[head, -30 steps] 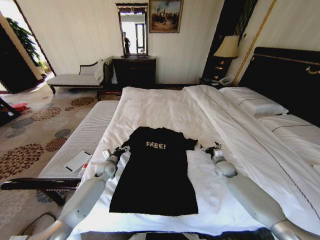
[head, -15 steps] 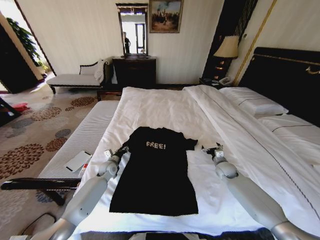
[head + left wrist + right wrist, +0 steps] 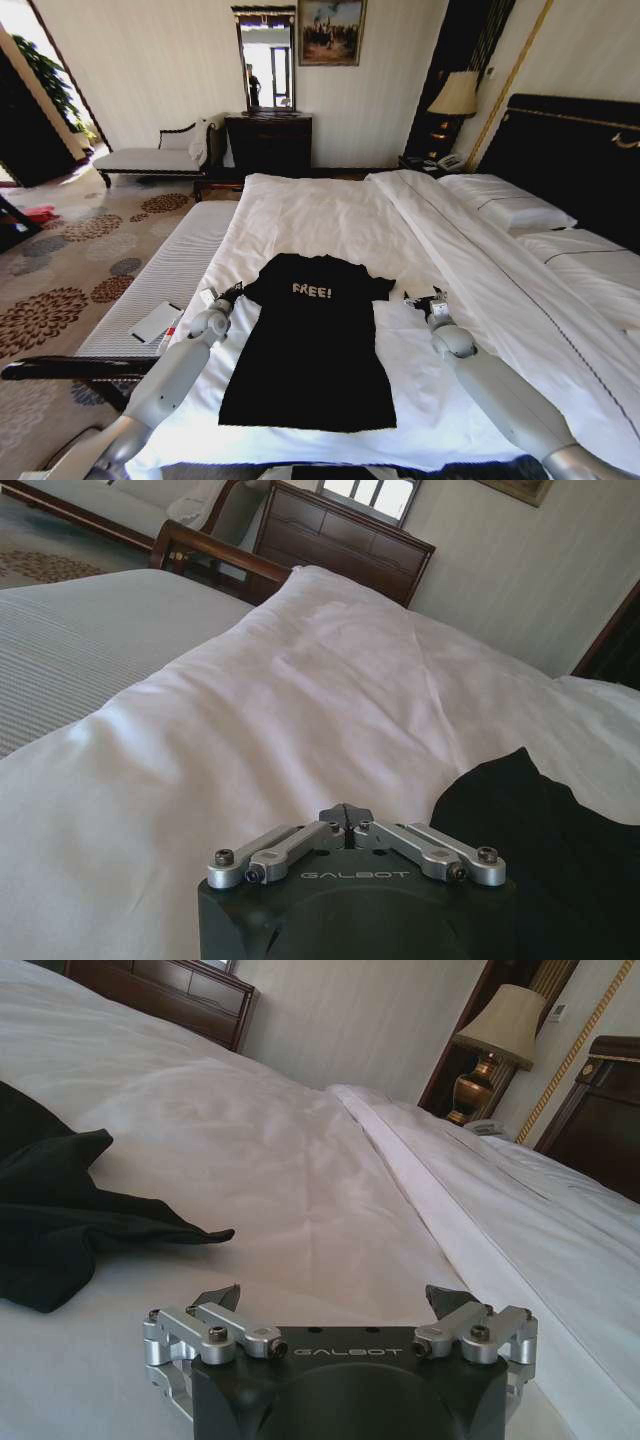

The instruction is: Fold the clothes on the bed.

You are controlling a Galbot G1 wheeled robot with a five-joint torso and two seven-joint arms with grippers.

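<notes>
The clothes, a black T-shirt (image 3: pixel 310 350) with white "FREE!" lettering, lie flat and face up on the near part of the bed (image 3: pixel 320 215). My left gripper (image 3: pixel 228 293) sits at the shirt's left sleeve. In the left wrist view its fingertips (image 3: pixel 345 815) are shut together over white bedding, with the black fabric (image 3: pixel 540 830) just beside them. My right gripper (image 3: pixel 420 298) rests on the sheet beside the right sleeve. In the right wrist view it (image 3: pixel 330 1300) is open, and the crumpled sleeve (image 3: pixel 50 1220) lies a little ahead of it, not between the fingers.
A folded duvet (image 3: pixel 470 250) and pillows (image 3: pixel 505 205) lie right of the shirt, before the dark headboard (image 3: pixel 570 150). A striped bench (image 3: pixel 170 270) with a white pad (image 3: pixel 155 322) runs along the bed's left side. A dark wooden bar (image 3: pixel 80 368) juts out near my left arm.
My left gripper has shifted outward to the left, and the shirt's left sleeve now lies spread farther left. The right gripper has barely moved.
</notes>
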